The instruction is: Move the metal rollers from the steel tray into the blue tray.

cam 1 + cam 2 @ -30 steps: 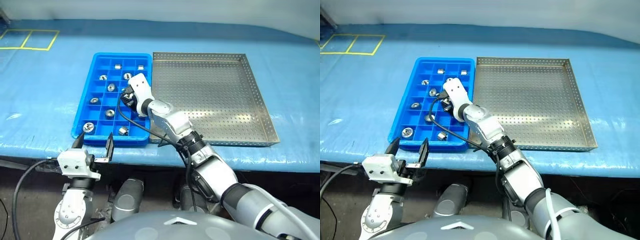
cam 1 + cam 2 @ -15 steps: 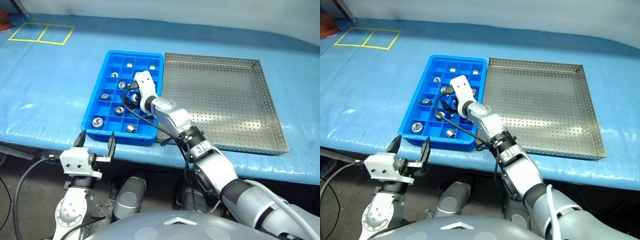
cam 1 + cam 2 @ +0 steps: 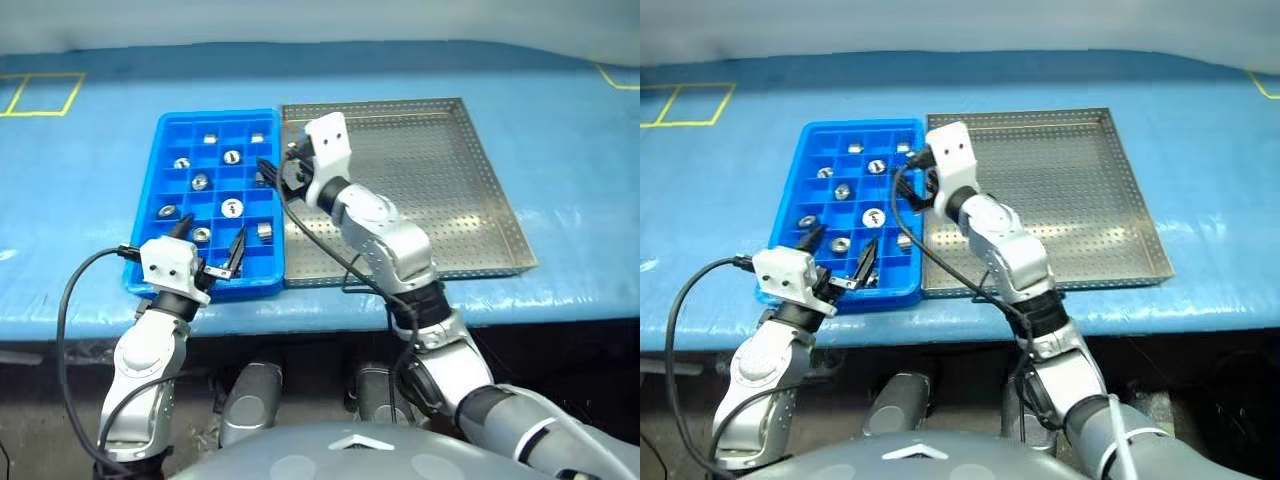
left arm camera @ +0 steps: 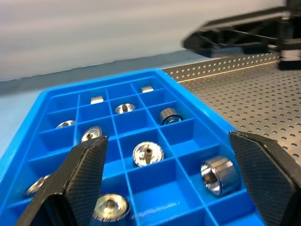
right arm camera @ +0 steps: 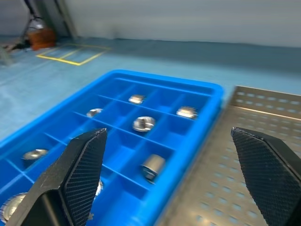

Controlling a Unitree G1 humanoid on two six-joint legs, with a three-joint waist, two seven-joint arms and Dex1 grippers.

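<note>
All the metal rollers (image 3: 231, 208) sat in the blue tray (image 3: 172, 130), one per compartment so they wouldn't roll. The steel tray (image 3: 470, 180) looked bare. Right gripper (image 3: 272, 172) fingers apart at the trays' shared edge, left gripper (image 3: 208, 250) fingers apart too, both empty-handed.

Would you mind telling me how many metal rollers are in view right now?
11 metal rollers, each in its own blue tray compartment, spread from far row to near row; the right arm may hide others.
</note>
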